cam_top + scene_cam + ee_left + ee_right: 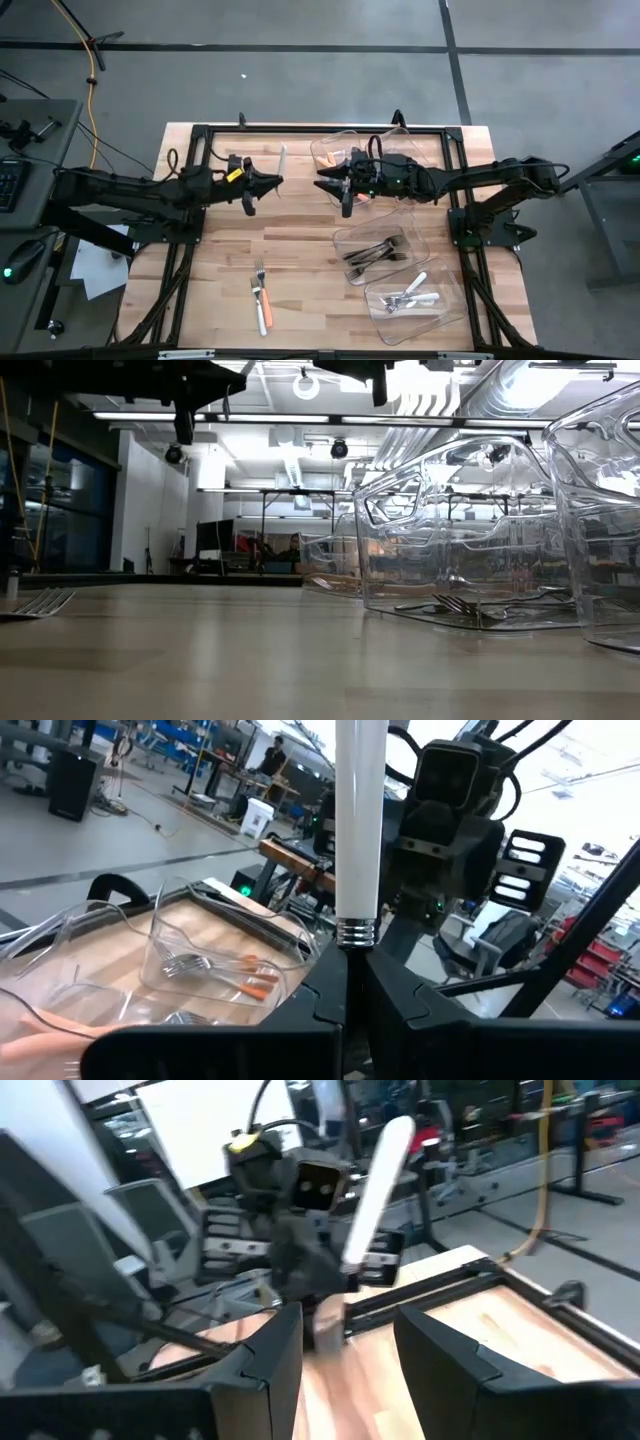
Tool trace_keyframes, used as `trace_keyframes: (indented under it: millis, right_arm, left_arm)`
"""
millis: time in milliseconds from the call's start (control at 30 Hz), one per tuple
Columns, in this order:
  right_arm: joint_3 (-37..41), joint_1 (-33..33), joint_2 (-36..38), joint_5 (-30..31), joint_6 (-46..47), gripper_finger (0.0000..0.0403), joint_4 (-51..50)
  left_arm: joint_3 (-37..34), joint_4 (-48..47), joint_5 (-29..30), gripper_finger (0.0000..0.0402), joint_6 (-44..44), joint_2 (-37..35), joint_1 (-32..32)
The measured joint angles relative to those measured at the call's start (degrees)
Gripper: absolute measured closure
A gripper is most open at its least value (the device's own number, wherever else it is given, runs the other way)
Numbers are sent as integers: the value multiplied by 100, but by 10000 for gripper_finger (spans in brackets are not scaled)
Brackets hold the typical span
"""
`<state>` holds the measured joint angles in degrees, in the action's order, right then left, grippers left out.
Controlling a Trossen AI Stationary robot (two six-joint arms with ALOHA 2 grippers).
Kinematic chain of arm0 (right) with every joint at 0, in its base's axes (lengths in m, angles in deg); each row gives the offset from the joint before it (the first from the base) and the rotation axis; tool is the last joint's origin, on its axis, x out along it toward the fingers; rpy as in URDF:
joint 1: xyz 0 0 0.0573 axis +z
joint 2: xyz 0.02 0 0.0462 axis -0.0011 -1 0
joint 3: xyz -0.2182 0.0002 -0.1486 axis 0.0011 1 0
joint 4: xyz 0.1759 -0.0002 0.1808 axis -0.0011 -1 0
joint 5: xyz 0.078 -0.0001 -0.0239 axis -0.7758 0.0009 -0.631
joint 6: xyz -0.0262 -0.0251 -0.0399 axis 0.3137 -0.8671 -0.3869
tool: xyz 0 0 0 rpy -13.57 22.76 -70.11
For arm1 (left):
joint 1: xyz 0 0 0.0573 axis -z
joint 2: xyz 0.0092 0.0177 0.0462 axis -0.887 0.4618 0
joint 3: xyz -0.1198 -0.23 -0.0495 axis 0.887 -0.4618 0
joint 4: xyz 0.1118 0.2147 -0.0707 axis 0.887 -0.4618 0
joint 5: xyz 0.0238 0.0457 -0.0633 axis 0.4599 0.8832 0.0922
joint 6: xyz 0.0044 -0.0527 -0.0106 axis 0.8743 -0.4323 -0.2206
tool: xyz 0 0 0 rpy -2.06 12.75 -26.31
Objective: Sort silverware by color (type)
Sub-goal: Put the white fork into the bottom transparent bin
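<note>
The white-handled utensil (360, 820), upper middle of the high view, is pinched near its metal collar by the left claw (345, 975), raised above the worktop (300, 250). It looks light, stiff and slick; gripping mid-handle seems safest. The right claw (345, 1330) faces it, spread and empty.

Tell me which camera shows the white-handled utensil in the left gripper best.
The left wrist view: the white handle stands upright near the middle of the frame, rising from the shut fingers. The right wrist view shows it farther off and blurred. The high view shows only a thin white sliver by the left gripper. In the low view I cannot make it out.
</note>
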<state>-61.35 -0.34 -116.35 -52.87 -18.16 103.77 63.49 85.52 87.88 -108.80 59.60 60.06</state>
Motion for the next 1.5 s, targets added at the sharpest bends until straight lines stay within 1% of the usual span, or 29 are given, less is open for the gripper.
trace_keyframes:
  millis: [67,133,300,333,467,567,667,767,967,1200,1300,1367,1433,1500]
  right_arm:
    - [0,-15,0,-224,-4,258,6]
    - [0,-37,-29,-432,15,258,85]
    - [3,-66,-183,-480,265,258,229]
    - [4,-72,-251,-482,293,258,398]
    - [4,-76,-495,-467,295,258,992]
    - [4,-118,-630,-404,325,258,1101]
    - [4,-177,-669,-394,604,258,1154]
    - [4,-216,-671,-385,786,258,1187]
    - [4,-225,-673,-442,874,258,1587]
    - [2,-223,-640,-454,729,262,1565]
    - [2,-223,-640,-454,741,275,1541]
    - [2,-223,-638,-453,756,294,1532]
    - [4,-223,-629,-448,758,326,1498]
    - [2,-231,-629,-433,785,366,1491]
  left_arm:
    - [0,115,-24,399,5,67,0]
    - [2,368,-218,399,117,195,-1]
    - [11,1054,-330,400,142,616,0]
    - [33,1139,-330,400,142,738,0]
    - [379,1150,-521,400,154,1236,31]
    - [664,1144,-605,400,302,1577,60]
    - [904,1146,-614,400,422,1848,68]
    - [1057,1141,-750,400,428,2071,66]
    - [1112,1109,-815,400,389,2263,68]
    - [1113,1110,-656,401,391,2242,61]
    - [1113,1107,-647,401,391,2241,61]
    - [1113,1107,-628,401,396,2241,61]
    - [1112,1109,-597,401,400,2241,63]
    - [1113,1109,-589,400,351,2241,66]
